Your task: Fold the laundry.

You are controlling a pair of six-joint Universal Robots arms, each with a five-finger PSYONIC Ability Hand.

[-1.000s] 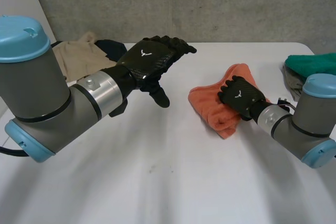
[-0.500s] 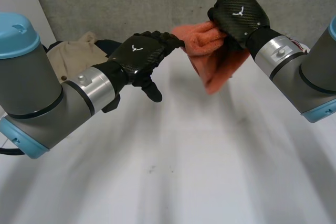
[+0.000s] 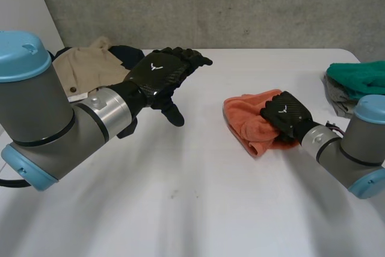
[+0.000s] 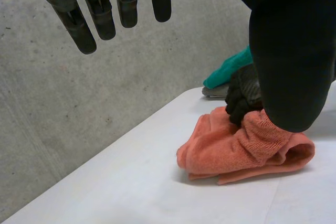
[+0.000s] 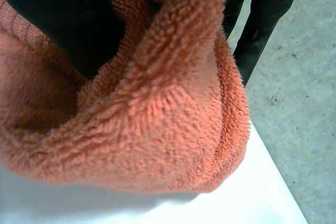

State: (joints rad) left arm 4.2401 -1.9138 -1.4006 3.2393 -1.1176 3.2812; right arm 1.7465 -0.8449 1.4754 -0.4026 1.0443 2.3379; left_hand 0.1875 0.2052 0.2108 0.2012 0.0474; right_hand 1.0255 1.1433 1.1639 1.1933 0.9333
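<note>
Item 1. Desk (image 3: 198,209): white, and bare along its near side.

Item 2. Orange towel (image 3: 243,118): looped terry pile, bunched into a thick, soft roll of several layers, with rounded folds and no flat panel. It lies on the desk right of centre in the head view. Its long axis slants from the far left to the near right, and one rolled end points towards the near edge. In the left wrist view, the folded lobes are stacked one on another and the lowest layer lies flat on the desk.

Item 3. Right robot hand (image 3: 284,114): set on the right-hand part of the towel, palm down. It is clamped on the bundle: in the right wrist view the pile bulges between the black palm and the fingers (image 5: 257,19) beyond it. The towel's free part juts out to the left past the fingertips.

Item 4. Left robot hand (image 3: 159,70): held above the desk, left of centre and well apart from the towel. Its fingers (image 4: 102,17) are straight, slightly spread, and hold nothing.

Item 5. Far-left corner: beige garment (image 3: 84,63), crumpled, with a dark garment (image 3: 127,54) just beside it.

Item 6. Far-right edge: green cloth (image 3: 358,71) heaped on a grey cloth (image 3: 335,97).

Item 7. Wall (image 3: 240,4): grey concrete, behind the desk.
</note>
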